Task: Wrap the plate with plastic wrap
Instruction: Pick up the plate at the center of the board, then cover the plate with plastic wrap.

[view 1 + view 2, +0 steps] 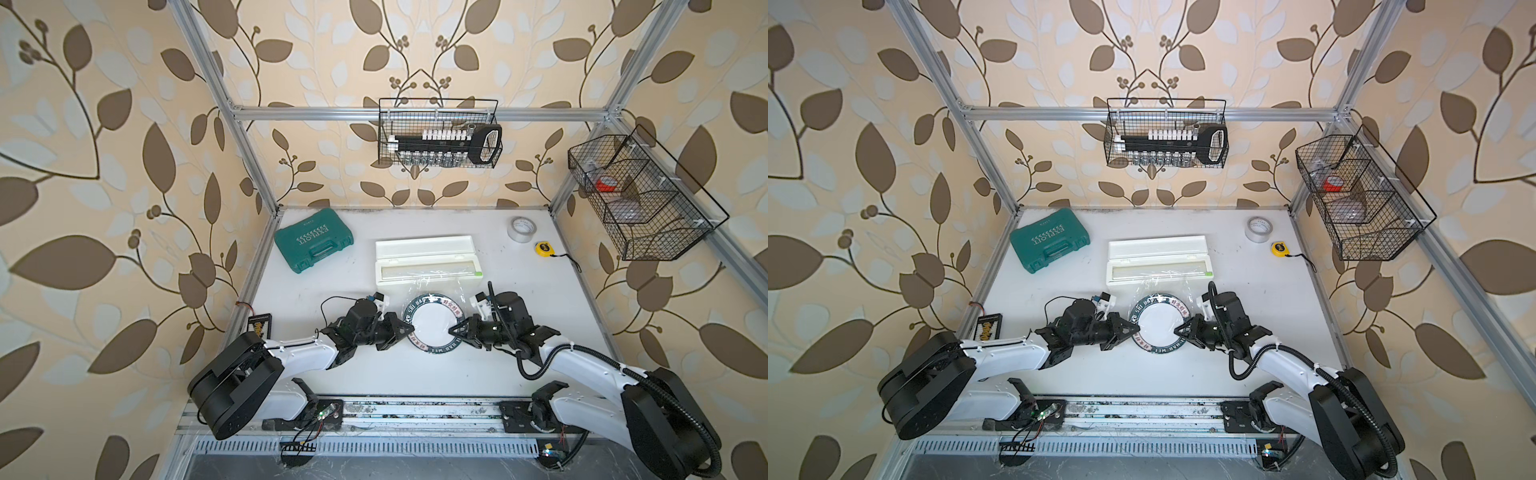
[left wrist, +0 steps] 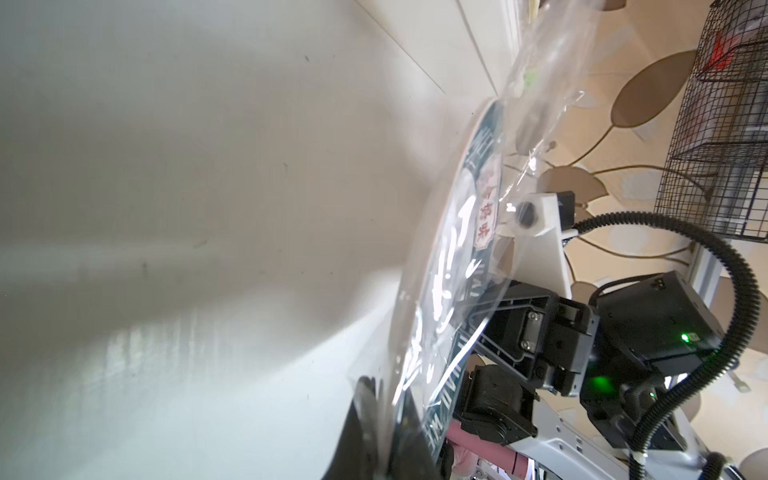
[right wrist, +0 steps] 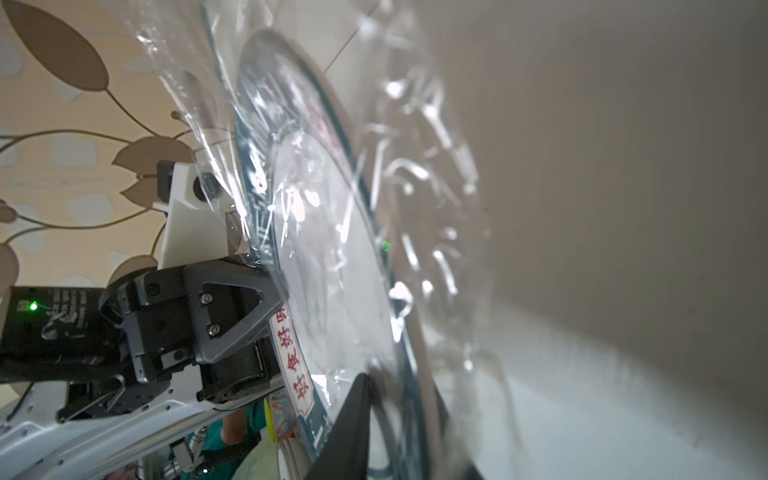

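Note:
The plate [image 1: 432, 328] [image 1: 1160, 324], white with a dark navy lettered rim, lies near the table's middle in both top views. Plastic wrap [image 1: 432, 286] [image 1: 1163, 286] runs from the white dispenser box [image 1: 428, 266] down over it and shows as crinkled film [image 3: 424, 166] [image 2: 540, 104]. My left gripper [image 1: 411, 330] [image 2: 388, 407] is shut on the plate's left rim [image 2: 469, 208], film pinched between the fingers. My right gripper [image 1: 451, 331] [image 3: 399, 415] is closing on the opposite rim of the plate [image 3: 332, 270], also through film. The two grippers face each other across the plate.
A green tool case [image 1: 313, 246] lies at the back left. A grey tape roll [image 1: 522, 228] and a yellow tape measure [image 1: 544, 248] sit at the back right. Wire baskets hang on the rear frame [image 1: 440, 133] and the right frame [image 1: 640, 195]. A small black item [image 1: 259, 326] lies at the left edge.

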### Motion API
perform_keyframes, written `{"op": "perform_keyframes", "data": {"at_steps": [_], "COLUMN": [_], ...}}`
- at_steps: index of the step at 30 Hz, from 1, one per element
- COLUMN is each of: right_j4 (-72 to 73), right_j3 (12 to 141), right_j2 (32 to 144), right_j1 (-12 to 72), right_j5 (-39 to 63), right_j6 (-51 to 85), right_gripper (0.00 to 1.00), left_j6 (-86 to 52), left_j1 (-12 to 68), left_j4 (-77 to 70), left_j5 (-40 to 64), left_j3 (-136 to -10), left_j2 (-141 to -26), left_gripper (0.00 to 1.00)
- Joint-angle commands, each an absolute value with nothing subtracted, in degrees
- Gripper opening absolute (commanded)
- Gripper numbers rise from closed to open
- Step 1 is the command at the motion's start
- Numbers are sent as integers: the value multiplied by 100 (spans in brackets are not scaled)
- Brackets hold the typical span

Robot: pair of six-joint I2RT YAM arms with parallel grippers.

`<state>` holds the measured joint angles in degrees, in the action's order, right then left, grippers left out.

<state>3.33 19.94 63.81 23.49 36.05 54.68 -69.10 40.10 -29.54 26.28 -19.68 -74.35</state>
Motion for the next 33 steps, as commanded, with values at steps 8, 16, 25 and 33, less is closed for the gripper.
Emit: {"op": "perform_keyframes", "data": {"at_steps": [8,16,25,33], "right_j4": [354,-108,-299,-207], "right_j3": [2347,2658,2784,2862], "right_j2": [6060,6057,6134,6180], "right_j1": [2391,2391,2384,2390], "right_j5": [4077,4675,5100,5228], "right_j6": [4975,4493,4217,4219], "right_gripper": [0,0,0,0], "left_j6": [-5732,-4625,-4859,-5440], "left_j1": [3575,2145,1889,1882], "left_j4": [137,1098,90,-694], "left_j5": [2553,3393,4280,4561], "left_j3": [-2554,-3719,-4364,-4248], "left_j2": [-5685,-5824,-6973,-7343], "left_gripper": [52,77,68,39]}}
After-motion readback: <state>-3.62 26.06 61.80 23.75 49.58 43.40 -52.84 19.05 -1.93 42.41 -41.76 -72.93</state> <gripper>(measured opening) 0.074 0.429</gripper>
